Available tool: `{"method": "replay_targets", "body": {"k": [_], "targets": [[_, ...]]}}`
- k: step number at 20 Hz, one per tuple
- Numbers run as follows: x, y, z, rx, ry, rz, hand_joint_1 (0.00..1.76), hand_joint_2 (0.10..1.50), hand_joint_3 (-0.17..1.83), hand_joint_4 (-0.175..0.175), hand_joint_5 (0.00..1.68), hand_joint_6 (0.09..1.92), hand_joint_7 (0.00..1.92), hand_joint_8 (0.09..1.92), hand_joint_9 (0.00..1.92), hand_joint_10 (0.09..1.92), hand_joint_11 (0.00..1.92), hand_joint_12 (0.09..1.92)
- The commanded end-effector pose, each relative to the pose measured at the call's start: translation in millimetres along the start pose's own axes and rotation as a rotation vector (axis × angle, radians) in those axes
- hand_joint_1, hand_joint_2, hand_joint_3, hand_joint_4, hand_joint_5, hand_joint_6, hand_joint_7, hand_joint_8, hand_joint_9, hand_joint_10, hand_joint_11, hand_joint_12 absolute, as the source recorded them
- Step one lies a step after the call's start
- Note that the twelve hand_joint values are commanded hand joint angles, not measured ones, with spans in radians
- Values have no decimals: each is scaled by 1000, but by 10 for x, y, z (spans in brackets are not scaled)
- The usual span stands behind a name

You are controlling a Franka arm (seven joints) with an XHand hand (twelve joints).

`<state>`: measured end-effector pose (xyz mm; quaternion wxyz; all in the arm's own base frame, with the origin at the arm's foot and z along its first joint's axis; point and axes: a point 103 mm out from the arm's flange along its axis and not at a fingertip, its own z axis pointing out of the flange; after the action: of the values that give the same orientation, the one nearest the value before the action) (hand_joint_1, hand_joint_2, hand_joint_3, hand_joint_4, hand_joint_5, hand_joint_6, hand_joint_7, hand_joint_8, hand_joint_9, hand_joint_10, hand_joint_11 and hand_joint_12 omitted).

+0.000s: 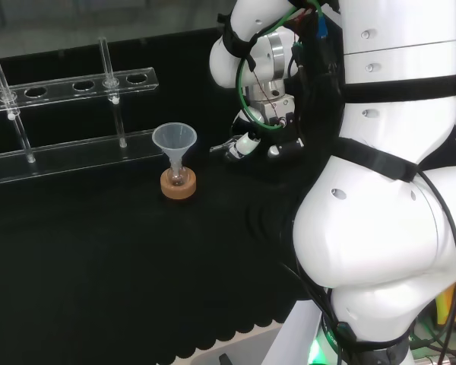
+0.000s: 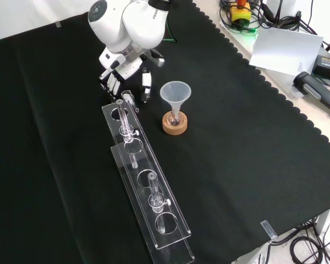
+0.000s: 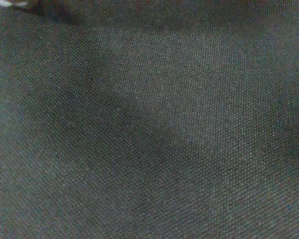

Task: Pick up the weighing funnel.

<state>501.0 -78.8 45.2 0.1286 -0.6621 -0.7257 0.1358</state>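
Plainly, the front view lays out the whole clear rack [image 2: 146, 187], running from the hand [image 2: 121, 74] near the table's [image 2: 253, 165] far edge toward its near edge. The head view cuts that rack off and sets the arm's white links [image 1: 380, 190] before much of the hand. The wrist view looks at black cloth [image 3: 149, 129] from close up.

One funnel [image 2: 175, 93] stands in one small flask [image 2: 175, 116] on one cork ring [image 2: 175, 125], mid-table beside the rack.

The hand is spread, its fingers apart. A small clear piece [image 2: 127, 97] sits at the rack's end just beside the hand, too faint to tell if it is the weighing funnel.
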Motion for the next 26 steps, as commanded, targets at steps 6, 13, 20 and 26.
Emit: {"method": "replay_targets", "body": {"k": [6, 13, 20, 26], "targets": [[35, 16, 10, -13, -10, -2, 669, 678, 333, 47, 770, 175, 970, 322, 700, 420, 0, 1320], [67, 20, 4, -35, -8, 4, 702, 641, 429, 72, 802, 493, 1101, 285, 809, 345, 0, 1377], [62, 26, -10, -48, -6, 4, 740, 646, 455, 115, 939, 586, 1201, 294, 887, 332, 0, 1429], [71, 41, -16, -67, -9, 9, 773, 646, 484, 153, 1053, 560, 1292, 269, 971, 283, 0, 1488]]}}
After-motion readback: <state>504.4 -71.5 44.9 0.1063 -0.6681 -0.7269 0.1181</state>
